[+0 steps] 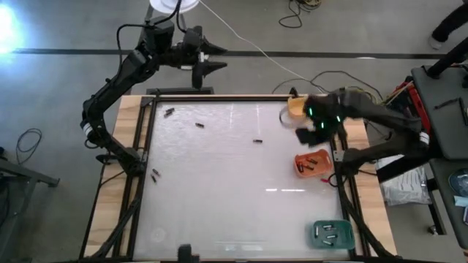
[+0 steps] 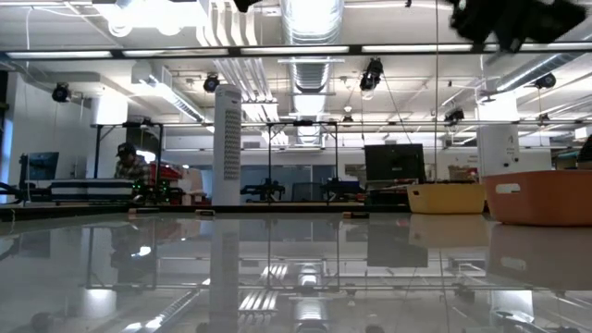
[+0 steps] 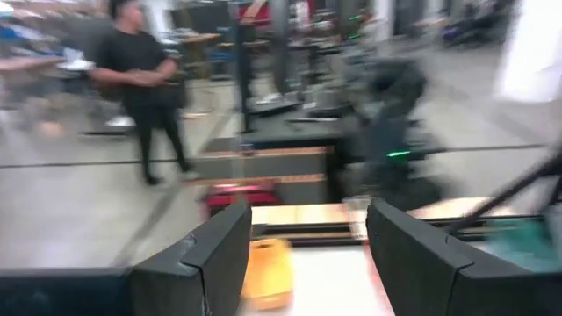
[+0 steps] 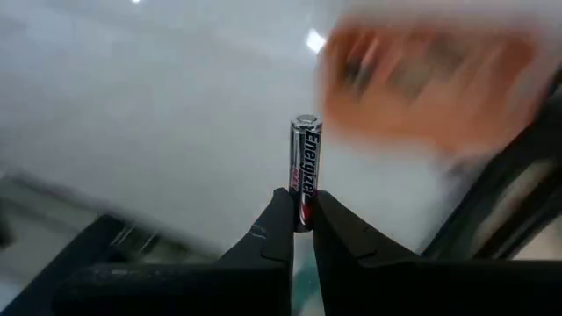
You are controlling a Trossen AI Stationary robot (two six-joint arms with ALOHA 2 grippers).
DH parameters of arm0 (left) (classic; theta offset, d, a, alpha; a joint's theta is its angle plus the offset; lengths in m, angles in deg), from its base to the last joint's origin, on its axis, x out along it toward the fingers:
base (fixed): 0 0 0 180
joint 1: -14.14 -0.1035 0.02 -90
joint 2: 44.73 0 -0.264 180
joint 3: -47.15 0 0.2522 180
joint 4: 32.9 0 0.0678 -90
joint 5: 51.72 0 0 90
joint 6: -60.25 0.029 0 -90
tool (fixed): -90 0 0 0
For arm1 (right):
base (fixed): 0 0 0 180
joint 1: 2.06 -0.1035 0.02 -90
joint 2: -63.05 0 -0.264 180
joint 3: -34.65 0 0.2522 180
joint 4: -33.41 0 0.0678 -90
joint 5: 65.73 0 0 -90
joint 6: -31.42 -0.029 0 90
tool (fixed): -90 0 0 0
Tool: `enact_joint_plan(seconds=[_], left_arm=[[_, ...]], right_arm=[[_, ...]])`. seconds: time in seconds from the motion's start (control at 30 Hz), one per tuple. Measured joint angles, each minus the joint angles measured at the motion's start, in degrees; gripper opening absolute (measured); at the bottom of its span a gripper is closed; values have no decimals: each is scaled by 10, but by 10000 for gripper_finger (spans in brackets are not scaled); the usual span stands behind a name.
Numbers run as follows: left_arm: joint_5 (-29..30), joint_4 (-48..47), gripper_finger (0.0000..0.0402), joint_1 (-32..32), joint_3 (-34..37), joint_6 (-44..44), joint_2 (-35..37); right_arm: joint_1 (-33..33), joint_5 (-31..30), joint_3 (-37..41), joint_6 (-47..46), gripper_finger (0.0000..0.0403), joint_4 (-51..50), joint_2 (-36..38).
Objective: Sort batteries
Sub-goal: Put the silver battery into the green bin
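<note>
My right gripper (image 4: pixel 301 230) is shut on a silvery battery (image 4: pixel 305 162) with black lettering. In the high view it hovers (image 1: pixel 306 134) between the yellow tray (image 1: pixel 295 107) and the orange tray (image 1: pixel 313 163), which holds several batteries. Loose batteries lie on their sides on the table (image 1: pixel 170 112), (image 1: pixel 199 125), (image 1: pixel 257 140), (image 1: pixel 155 174). The green tray (image 1: pixel 333 232) near the near right corner holds silvery batteries. My left gripper (image 1: pixel 208 60) is open (image 3: pixel 303 254), raised beyond the table's far edge. My right gripper pinches the battery between its two fingertips (image 4: pixel 279 230), at one end of it (image 4: pixel 303 215). The fingers lie along the battery, which sticks straight out past them with its silvery cap (image 4: pixel 305 120) at the free end. It is lifted clear of the table.
The glossy white table has a dark frame (image 1: pixel 142 146) on wooden boards. All trays sit along the right edge; in the low view the orange tray (image 2: pixel 541 196) and the yellow tray (image 2: pixel 447 197) show on the right. A person (image 3: pixel 140 83) stands in the room beyond.
</note>
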Motion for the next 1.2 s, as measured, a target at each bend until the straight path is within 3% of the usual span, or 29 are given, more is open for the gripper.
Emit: enact_joint_plan(seconds=[0.1,0.23,0.33,0.43,0.6,0.83,1.07,1.2], left_arm=[[53,9,206,-11,0,39,0],[58,3,206,-32,0,65,0],[47,-24,206,-49,0,81,0],[43,-50,206,-63,0,97,0],[32,-69,206,-71,0,97,1],[-25,-117,206,-75,0,98,20],[-25,-129,206,-77,0,99,51],[-25,-128,206,-77,0,99,67]], right_arm=[[-164,47,3,-216,18,43,18],[-384,93,11,-473,18,127,0],[-510,149,15,-631,18,215,-29],[-594,154,24,-744,18,290,-59],[-638,154,71,-729,18,338,-96],[-646,165,228,-714,18,554,-98],[-669,208,338,-709,18,567,-80],[-668,251,379,-682,18,630,-76]])
